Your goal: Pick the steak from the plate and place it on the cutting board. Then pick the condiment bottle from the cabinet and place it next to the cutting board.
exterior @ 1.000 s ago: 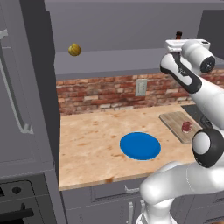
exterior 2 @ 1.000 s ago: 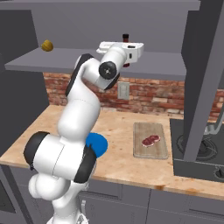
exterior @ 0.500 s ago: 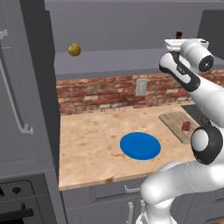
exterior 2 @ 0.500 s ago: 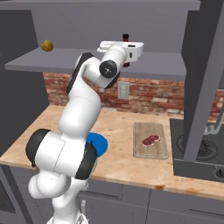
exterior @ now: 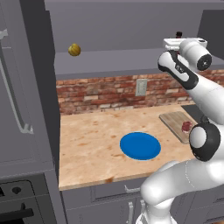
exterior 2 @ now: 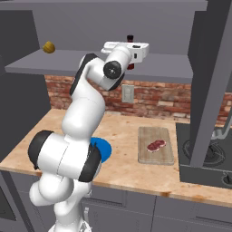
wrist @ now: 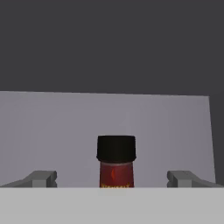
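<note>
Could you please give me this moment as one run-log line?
steak: on cutting board | gripper: open, either side of bottle on cabinet shelf | plate: empty

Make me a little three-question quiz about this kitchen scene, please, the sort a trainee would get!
1. True or false: the small raw red steak lies on the light wooden cutting board.
2. What stands between the fingers of the wide-open tool? A) round yellowish fruit B) slim dark bottle with black cap C) flat blue plate
3. Fill in: the round yellowish fruit sits on the grey cabinet ____.

Key: 1 true; 2 B, the bottle; 3 shelf.
</note>
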{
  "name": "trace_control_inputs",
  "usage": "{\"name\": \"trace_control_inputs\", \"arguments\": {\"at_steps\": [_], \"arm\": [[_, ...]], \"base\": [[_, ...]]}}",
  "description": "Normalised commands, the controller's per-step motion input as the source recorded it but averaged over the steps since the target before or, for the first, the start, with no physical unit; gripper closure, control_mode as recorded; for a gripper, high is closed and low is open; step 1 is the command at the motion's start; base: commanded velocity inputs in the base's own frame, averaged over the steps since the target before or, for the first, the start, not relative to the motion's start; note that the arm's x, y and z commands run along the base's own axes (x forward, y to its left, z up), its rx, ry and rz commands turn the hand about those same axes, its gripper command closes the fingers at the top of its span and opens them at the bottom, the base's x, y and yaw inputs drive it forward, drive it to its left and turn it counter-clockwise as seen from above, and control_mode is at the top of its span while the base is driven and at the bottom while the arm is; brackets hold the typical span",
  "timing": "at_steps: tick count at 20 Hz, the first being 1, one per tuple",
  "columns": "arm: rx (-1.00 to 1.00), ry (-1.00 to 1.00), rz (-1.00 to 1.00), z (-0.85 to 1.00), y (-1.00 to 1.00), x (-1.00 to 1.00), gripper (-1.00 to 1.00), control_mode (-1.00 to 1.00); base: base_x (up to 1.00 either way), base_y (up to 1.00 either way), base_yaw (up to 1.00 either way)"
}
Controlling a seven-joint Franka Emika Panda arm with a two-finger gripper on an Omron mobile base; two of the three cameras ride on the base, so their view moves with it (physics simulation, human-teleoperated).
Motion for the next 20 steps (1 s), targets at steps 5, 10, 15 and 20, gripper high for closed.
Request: {"name": "trace_control_inputs", "arguments": {"at_steps": [5,10,15,20], "arm": [[0.0,0.0,0.0,0.0,-0.03,0.09,-1.0,-1.0],[0.0,0.0,0.0,0.0,-0.03,0.1,-1.0,-1.0],[0.0,0.0,0.0,0.0,-0.03,0.07,-1.0,-1.0],[0.0,0.0,-0.01,0.0,-0.04,0.03,-1.0,-1.0]], "base": [[0.0,0.0,0.0],[0.0,0.0,0.0],[0.0,0.0,0.0],[0.0,0.0,0.0]]}}
